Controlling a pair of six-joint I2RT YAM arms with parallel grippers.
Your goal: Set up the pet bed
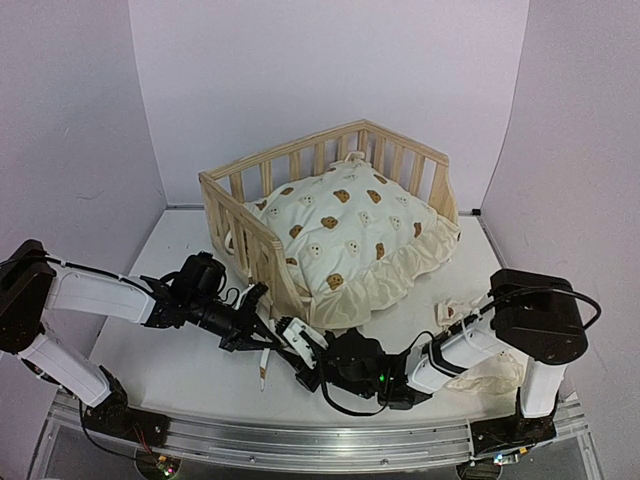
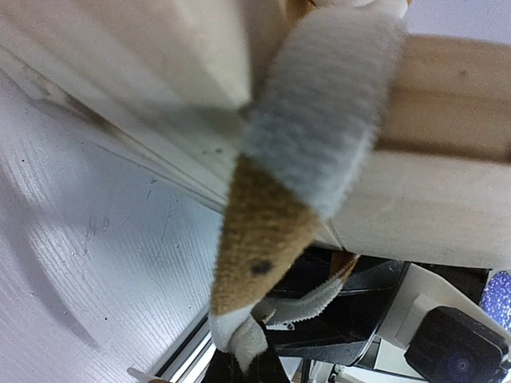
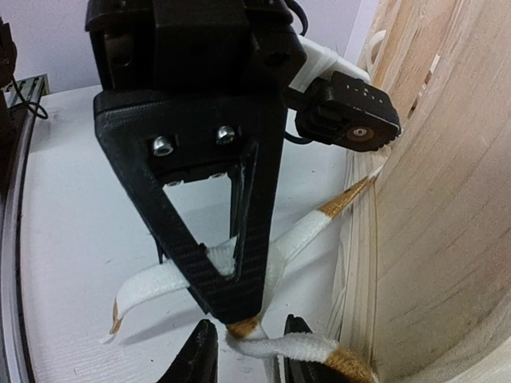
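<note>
Pet bed (image 1: 290,160) stands on the white worktop (image 1: 170,360), toward the back and centre, with its open side facing front-right. The bear-print cushion (image 1: 345,225) lies inside the frame. Its frilled edge spills over the open side onto the worktop.

Both my arms reach in to the front-left corner of the bed, low over the worktop.

Left pincer (image 3: 231,271): together, clamped on one tie (image 3: 311,227) of the cushion. The tie is white with a brown stretch. From the right wrist view it runs from the wooden corner down through the left fingers, and its loose end trails onto the worktop. In the left wrist view the same tie crosses the wood rail close to the lens and narrows down to the grip at the bottom edge.

Right pincer (image 3: 249,355): fingers apart, one on either side of the tie, just below the left pincer's grip and just beside the bed's base. A sliver of gap shows on each side, so I do not read it as pressed on the tie.

A cream fabric piece (image 1: 495,375) lies on the worktop under my right arm, well apart from the bed. It is partly hidden, so I cannot make out any detail.
</note>
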